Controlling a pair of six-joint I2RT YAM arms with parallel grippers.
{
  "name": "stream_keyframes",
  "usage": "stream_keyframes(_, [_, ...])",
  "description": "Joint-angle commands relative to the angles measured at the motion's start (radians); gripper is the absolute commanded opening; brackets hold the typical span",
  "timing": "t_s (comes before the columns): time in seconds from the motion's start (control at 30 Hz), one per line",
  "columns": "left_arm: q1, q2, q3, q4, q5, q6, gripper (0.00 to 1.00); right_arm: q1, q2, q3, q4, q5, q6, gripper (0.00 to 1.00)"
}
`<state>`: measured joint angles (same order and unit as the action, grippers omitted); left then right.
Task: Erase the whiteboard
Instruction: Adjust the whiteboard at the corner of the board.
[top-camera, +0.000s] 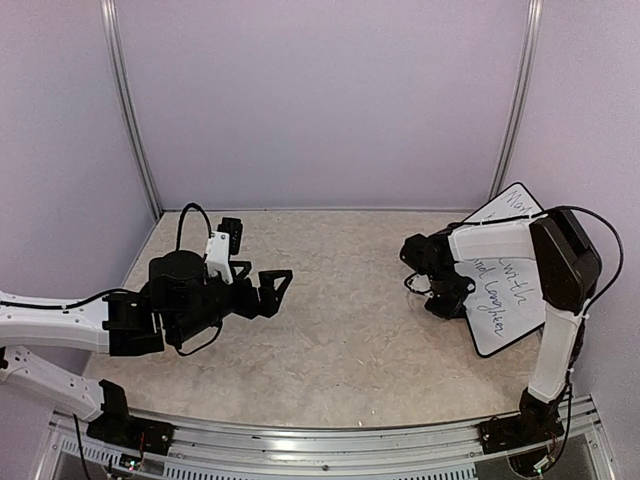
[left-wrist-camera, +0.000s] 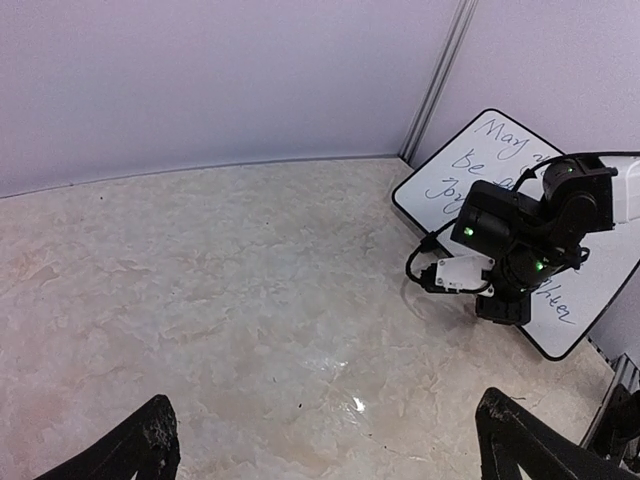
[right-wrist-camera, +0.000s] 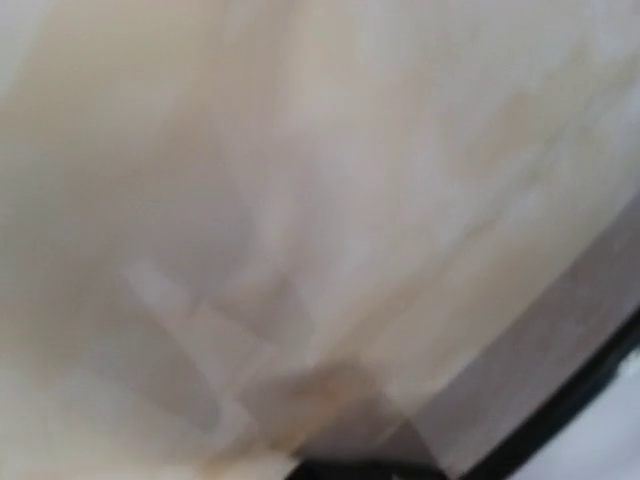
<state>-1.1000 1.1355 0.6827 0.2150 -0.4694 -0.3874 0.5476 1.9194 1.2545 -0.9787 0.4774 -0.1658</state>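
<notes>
The large, flat, white rectangular whiteboard (top-camera: 503, 310) with its thin black frame and rounded corners sits on the marbled beige tabletop (top-camera: 340, 330). Its far corner reaches the lilac wall (top-camera: 330, 100). Cursive handwriting covers its face, so nothing looks wiped yet.

The right gripper (top-camera: 440, 288) hangs just at the whiteboard's left edge, low over the frame. The left wrist view shows its black body (left-wrist-camera: 500, 300) in front of the written lines (left-wrist-camera: 470, 160). Its own camera is blurred, showing only beige surface and a dark strip. Its jaws are partly open, but I cannot tell whether they are pinching anything. No eraser or cloth can be made out.

The left gripper (top-camera: 272, 288) hovers well to the left of the whiteboard with its jaws spread wide and nothing between them. Both dark fingers (left-wrist-camera: 135, 450) frame bare tabletop.

The board is probably light, stiff and slick-faced, so it may slide or lift under a wiping push. The black frame at its near or left edge looks the best place to pin it, away from the ink.

No container shows anywhere around the whiteboard.
</notes>
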Motion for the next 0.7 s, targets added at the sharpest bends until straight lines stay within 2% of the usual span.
stream_keyframes(0.0, [-0.002, -0.020, -0.017, 0.003, -0.030, 0.021, 0.99, 0.012, -0.099, -0.080, -0.044, -0.022, 0.025, 0.30])
stream_keyframes(0.17, [-0.003, -0.031, -0.027, 0.010, -0.039, 0.021, 0.99, 0.012, -0.208, -0.172, -0.008, -0.030, -0.002, 0.33])
stream_keyframes(0.3, [-0.003, -0.026, -0.025, 0.017, -0.028, 0.019, 0.99, 0.042, -0.233, -0.137, 0.018, -0.020, -0.021, 0.32])
stream_keyframes(0.53, [-0.002, -0.026, -0.024, 0.009, -0.044, 0.025, 0.99, 0.077, -0.091, -0.004, -0.003, 0.008, 0.003, 0.32])
stream_keyframes(0.67, [-0.003, -0.031, -0.029, 0.003, -0.054, 0.025, 0.99, 0.074, 0.021, 0.073, -0.002, 0.080, 0.046, 0.24])
